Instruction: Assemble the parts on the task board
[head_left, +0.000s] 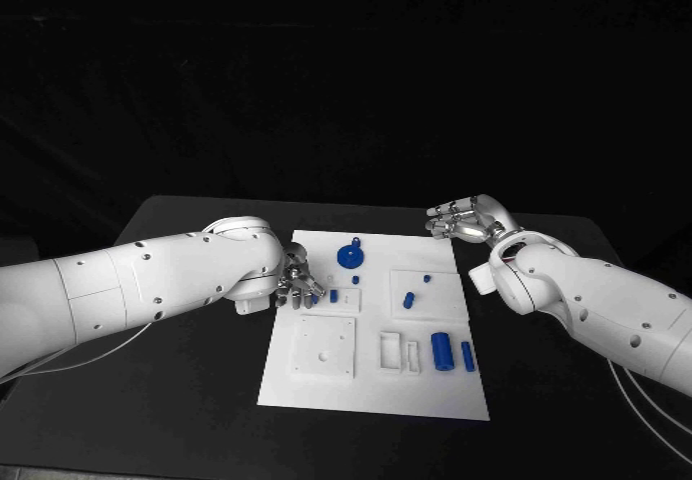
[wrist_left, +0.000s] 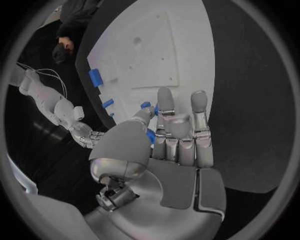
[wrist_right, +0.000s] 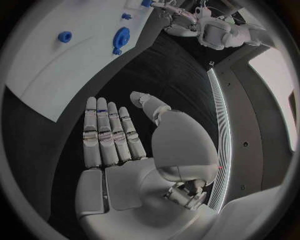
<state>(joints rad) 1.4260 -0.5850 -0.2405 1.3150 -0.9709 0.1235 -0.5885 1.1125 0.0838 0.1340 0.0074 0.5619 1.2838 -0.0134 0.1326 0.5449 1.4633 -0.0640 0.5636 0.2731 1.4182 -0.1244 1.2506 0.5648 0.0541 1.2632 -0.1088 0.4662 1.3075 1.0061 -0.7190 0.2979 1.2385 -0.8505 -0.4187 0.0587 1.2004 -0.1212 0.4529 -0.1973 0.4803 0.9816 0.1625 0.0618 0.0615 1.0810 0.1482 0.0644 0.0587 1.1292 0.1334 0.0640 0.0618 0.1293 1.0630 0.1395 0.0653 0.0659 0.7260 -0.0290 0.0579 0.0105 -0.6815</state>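
Although mostly hidden behind the thumb, looks to be a small blue part (wrist_left: 150, 136) pinched against the bent, unevenly spread fingers of the left hand (head_left: 299, 285). Hovers at the left edge of the task board (head_left: 372, 392), over the small plate beyond its near-left recessed square (head_left: 326, 346). Hard to tell how much of the part is actually gripped.

Over on the other side, nothing held by the right hand (head_left: 462, 220): fingers laid flat side by side, thumb standing apart, parked over the black table (head_left: 173, 420) beyond the board's far right corner.

Elsewhere on the board: a round blue part (head_left: 351, 256) near the far edge, two blue cylinders (head_left: 441, 351) lying together at the right, a loose blue peg (head_left: 335, 296) just beside the left fingertips.

Judging the risks from here:
- Could slip or twist in so shallow a pinch, then drop and roll off the board's edge onto the table.
- Could meet its seat tilted, since hidden by the thumb on the way down; would jam or skate across the white surface.
- Could nudge the loose peg with the other fingers while lowering.
- Could shove the whole board if pressed sideways, with no hand bracing it.
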